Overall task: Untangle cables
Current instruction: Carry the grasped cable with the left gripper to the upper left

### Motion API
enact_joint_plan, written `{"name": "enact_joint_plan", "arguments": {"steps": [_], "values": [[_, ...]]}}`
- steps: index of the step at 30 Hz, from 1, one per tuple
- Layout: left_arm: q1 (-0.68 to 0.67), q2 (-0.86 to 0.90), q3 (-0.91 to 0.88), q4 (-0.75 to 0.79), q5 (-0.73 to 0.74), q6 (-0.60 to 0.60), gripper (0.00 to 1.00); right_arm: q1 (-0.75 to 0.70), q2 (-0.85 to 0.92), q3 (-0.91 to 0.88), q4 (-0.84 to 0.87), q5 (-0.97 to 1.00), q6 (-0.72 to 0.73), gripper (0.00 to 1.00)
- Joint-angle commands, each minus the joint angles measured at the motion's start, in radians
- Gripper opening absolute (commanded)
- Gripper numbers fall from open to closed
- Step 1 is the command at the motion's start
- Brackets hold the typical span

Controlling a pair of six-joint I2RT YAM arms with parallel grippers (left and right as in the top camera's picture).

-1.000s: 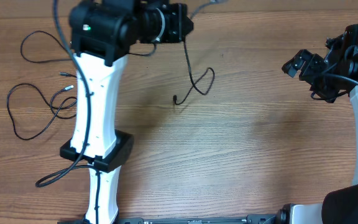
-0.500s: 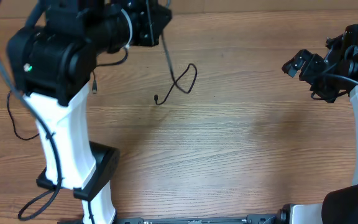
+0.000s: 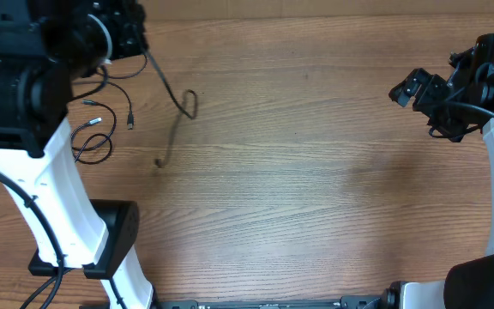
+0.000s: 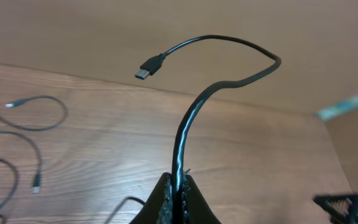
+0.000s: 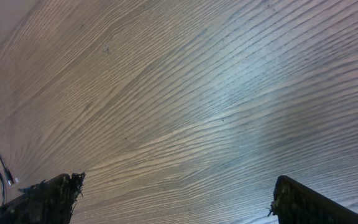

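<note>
Your left gripper (image 4: 179, 182) is pinching one black cable (image 4: 229, 84) above the wood-grain table (image 3: 316, 189).

You are working over a light brown tabletop with long, fine grain lines, and in the left wrist view a plain tan backdrop (image 4: 73, 31) is showing beyond its far edge. Your left gripper's fingers are pressing together on the black cable, which is rising from them, bending over and ending in a silver-tipped plug (image 4: 145, 71) that is hanging in the air. From overhead, that cable is trailing from the gripper towards the left-middle of the table. The other loose cables (image 3: 93, 142) are lying in thin loops at the table's far left, apart from the held one. Your right gripper (image 5: 176, 186) is hovering over bare wood at the right side, its fingers spread wide and gripping nothing.
</note>
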Motion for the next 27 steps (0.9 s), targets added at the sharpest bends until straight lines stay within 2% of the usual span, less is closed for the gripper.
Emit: {"name": "enact_joint_plan", "arguments": {"steps": [1, 4, 9, 15, 19, 27], "values": [[0.082, -0.036, 0.011, 0.002, 0.012, -0.046, 0.04, -0.002, 0.002, -0.002, 0.009, 0.005, 0.0, 1.0], [0.165, -0.038, 0.011, 0.002, 0.01, -0.131, 0.04, -0.002, 0.002, -0.002, 0.01, 0.005, 0.0, 1.0], [0.326, -0.039, 0.009, 0.002, 0.023, -0.153, 0.04, -0.002, 0.002, -0.002, 0.011, 0.006, 0.0, 1.0], [0.462, -0.04, 0.007, 0.002, 0.072, -0.242, 0.04, -0.002, 0.002, -0.002, 0.02, 0.008, 0.0, 1.0], [0.534, -0.058, 0.007, 0.002, 0.226, -0.243, 0.04, -0.002, 0.002, -0.002, 0.021, 0.008, 0.0, 1.0], [0.608, -0.145, -0.017, 0.002, 0.151, -0.154, 0.04, -0.002, 0.002, -0.002, 0.031, 0.008, 0.0, 1.0]]}}
